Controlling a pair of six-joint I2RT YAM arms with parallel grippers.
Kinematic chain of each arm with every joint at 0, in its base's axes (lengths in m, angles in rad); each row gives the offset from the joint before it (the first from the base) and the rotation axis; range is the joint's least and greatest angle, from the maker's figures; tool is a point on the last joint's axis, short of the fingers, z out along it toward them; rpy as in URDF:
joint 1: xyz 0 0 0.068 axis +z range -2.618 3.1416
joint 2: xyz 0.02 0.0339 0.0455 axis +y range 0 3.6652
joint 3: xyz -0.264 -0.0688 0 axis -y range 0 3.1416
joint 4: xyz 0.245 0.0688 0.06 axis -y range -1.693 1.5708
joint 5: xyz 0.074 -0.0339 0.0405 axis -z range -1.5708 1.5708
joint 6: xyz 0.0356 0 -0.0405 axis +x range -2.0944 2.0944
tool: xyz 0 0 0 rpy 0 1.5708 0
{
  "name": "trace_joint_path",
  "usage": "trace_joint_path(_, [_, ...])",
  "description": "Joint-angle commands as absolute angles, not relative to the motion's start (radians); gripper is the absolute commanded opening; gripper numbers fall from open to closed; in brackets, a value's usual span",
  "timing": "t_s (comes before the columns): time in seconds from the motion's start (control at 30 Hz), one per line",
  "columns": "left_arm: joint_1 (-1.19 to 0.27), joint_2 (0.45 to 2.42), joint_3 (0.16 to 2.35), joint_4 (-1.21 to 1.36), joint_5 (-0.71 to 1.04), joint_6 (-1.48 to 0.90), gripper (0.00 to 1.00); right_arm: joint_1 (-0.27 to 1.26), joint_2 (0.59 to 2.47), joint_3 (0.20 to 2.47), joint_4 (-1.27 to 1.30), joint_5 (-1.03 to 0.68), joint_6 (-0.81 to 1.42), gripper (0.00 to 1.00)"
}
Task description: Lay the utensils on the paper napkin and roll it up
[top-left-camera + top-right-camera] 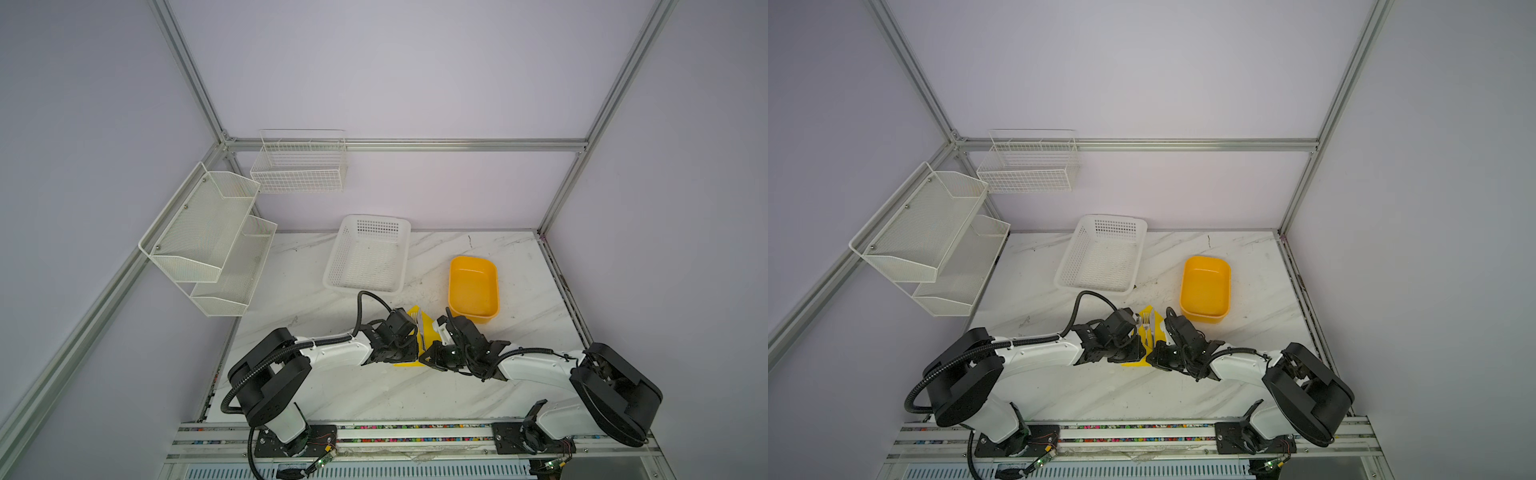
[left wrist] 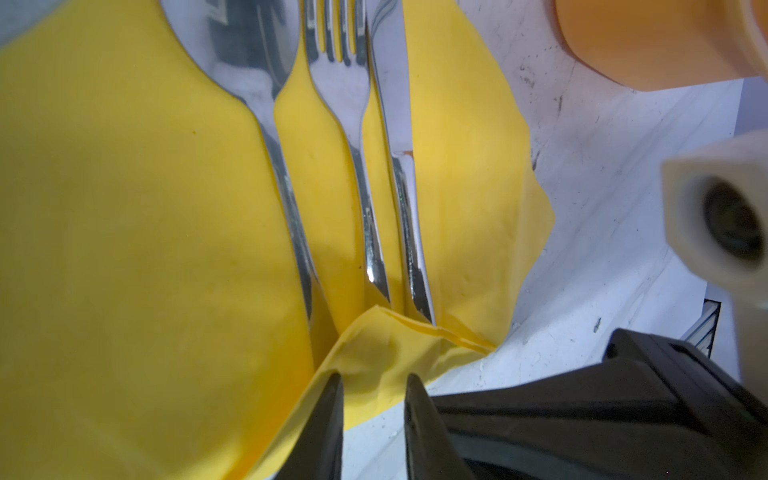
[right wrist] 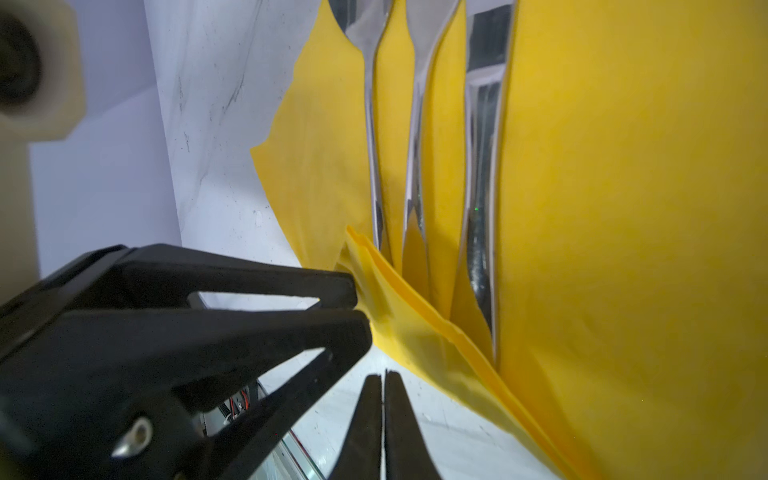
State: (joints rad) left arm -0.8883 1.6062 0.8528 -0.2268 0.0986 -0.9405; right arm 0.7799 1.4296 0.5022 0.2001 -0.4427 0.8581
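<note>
The yellow paper napkin [image 2: 124, 228] [image 1: 414, 311] [image 1: 1145, 311] lies on the marble table between both wrists. On it lie the utensils side by side: a spoon [image 2: 249, 62], a fork [image 2: 340, 83] and a knife [image 2: 395, 104], seen as silver strips in both top views [image 1: 419, 328] [image 1: 1149, 326]. The napkin's near edge is folded up over the handle ends [image 3: 415, 316]. My left gripper [image 2: 374, 382] stands slightly open, its tips at that folded flap. My right gripper [image 3: 383, 376] is shut and empty, over bare table just off the fold.
An orange-yellow plastic tub [image 1: 473, 286] [image 2: 648, 41] stands just beyond the right arm. A white perforated basket [image 1: 368, 257] sits at the back middle. White wire shelves [image 1: 208, 237] hang on the left wall and a wire basket [image 1: 299, 166] on the back wall.
</note>
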Motion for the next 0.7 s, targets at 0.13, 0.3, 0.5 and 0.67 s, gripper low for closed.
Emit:
trace_joint_path(0.13, [-0.885, 1.544, 0.857, -0.185, 0.097, -0.93, 0.28, 0.784, 1.5, 0.554, 0.259, -0.453, 0.879, 0.06])
trace_joint_path(0.3, [-0.885, 1.494, 0.814, -0.171, 0.075, -0.935, 0.29, 0.784, 1.54, 0.597, 0.166, -0.406, 0.843, 0.02])
trace_joint_path(0.5, [-0.884, 1.437, 0.775, -0.256, 0.031, -0.964, 0.26, 0.783, 1.566, 0.639, 0.103, -0.37, 0.813, 0.02])
trace_joint_path(0.67, [-0.885, 1.443, 0.745, -0.266, 0.064, -0.988, 0.15, 0.784, 1.589, 0.666, 0.074, -0.364, 0.796, 0.0])
